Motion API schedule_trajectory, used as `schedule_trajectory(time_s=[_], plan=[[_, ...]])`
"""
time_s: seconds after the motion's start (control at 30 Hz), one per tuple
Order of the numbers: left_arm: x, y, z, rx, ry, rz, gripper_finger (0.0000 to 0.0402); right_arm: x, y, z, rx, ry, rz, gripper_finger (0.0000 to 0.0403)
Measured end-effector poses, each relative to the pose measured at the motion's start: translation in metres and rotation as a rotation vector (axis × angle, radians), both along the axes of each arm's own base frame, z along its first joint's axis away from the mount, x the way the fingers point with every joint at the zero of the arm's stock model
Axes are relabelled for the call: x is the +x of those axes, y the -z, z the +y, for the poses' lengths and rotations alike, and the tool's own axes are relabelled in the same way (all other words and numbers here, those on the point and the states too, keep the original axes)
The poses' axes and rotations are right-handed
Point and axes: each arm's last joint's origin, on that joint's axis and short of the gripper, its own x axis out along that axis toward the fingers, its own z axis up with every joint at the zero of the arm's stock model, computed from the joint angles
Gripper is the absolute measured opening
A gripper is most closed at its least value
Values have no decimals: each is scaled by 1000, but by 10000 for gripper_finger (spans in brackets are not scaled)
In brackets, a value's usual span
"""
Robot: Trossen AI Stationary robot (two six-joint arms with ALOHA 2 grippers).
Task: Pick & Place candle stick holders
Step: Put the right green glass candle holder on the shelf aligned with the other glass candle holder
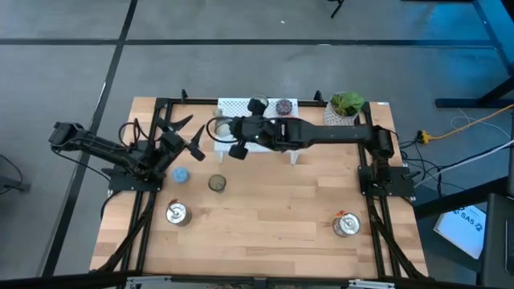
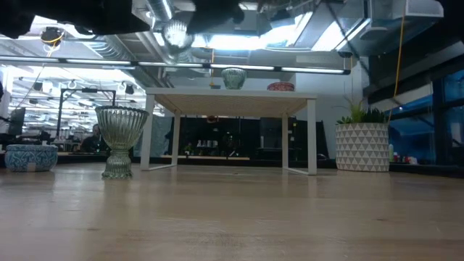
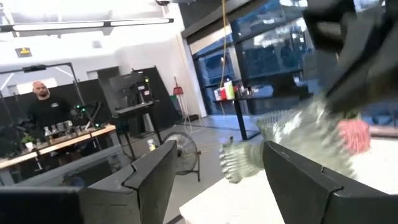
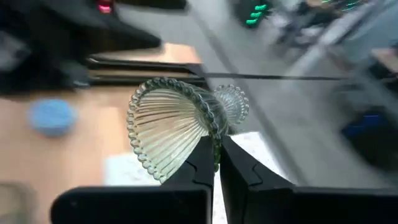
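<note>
Your right hand [image 4: 217, 146] grips a ribbed glass candle holder [image 4: 177, 127] by its rim, upper centre; left hand [image 1: 186, 135] is released.

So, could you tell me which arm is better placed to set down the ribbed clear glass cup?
Right: the right gripper already pinches the ribbed clear glass cup by its rim beside the white perforated rack.

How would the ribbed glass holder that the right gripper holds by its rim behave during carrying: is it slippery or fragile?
Probably slippery: the right gripper pinches only the thin beaded rim of the ribbed glass holder, which is smooth glass. It may swing, since the holder hangs sideways from that one edge. It looks fragile; the wall and stem look thin, so a gentle squeeze seems wiser.
</note>
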Motion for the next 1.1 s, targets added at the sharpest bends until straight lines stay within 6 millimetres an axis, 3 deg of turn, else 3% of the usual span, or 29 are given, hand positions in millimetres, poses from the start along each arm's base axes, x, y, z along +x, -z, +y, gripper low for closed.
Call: schedule_trajectory(time_s=[0.23,0.57,0.73,0.9,1.1], plan=[[1,3,1,-5,-37,37,233,-21,-36,-7,243,-85,76,7],[1,5,1,-9,-48,49,234,-58,-71,-41,559,-32,163,6],[1,5,1,-1,-46,57,233,-74,-78,-65,745,14,180,6],[2,5,1,5,-32,57,234,-86,-73,-88,916,61,222,6],[3,4,0,19,6,54,233,-94,-67,-107,987,117,253,6]])
